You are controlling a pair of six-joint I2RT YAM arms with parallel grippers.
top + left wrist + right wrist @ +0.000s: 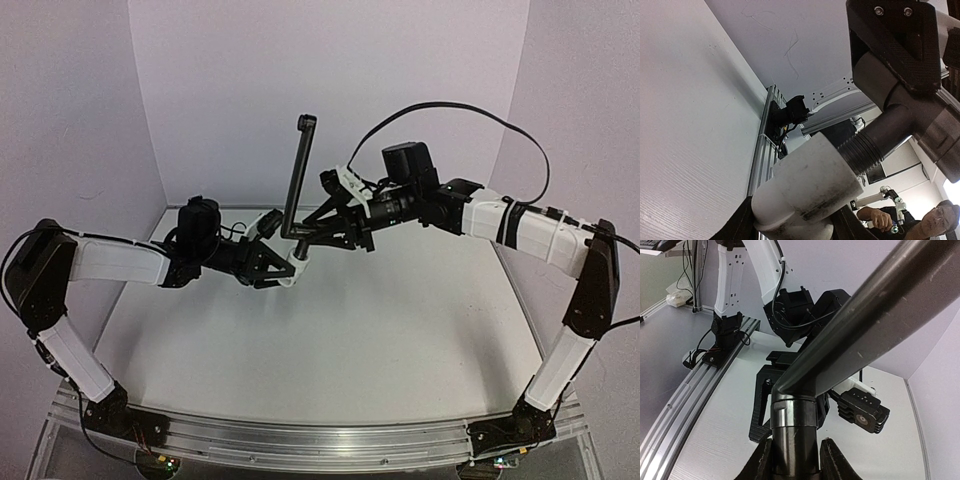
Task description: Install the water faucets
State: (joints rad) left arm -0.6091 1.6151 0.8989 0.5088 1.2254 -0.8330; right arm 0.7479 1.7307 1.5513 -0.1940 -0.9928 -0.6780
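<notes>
The black water faucet (298, 175) is held in the air over the table, its long thin rod rising to a short crossbar end. My right gripper (310, 233) is shut on its lower body; in the right wrist view the dark stem (792, 430) sits between the fingers of my right gripper (792, 460) and the rod (880, 305) runs up to the right. My left gripper (282, 263) is shut on the white cylindrical fitting (297, 264). In the left wrist view the fitting (810, 185) fills the jaws of my left gripper (792, 229), and the faucet's threaded end (867, 150) enters it.
The white table (400, 330) lies below both arms, with white walls behind and at the sides. An aluminium rail (300, 440) runs along the near edge. A person (935, 220) shows at the lower right of the left wrist view.
</notes>
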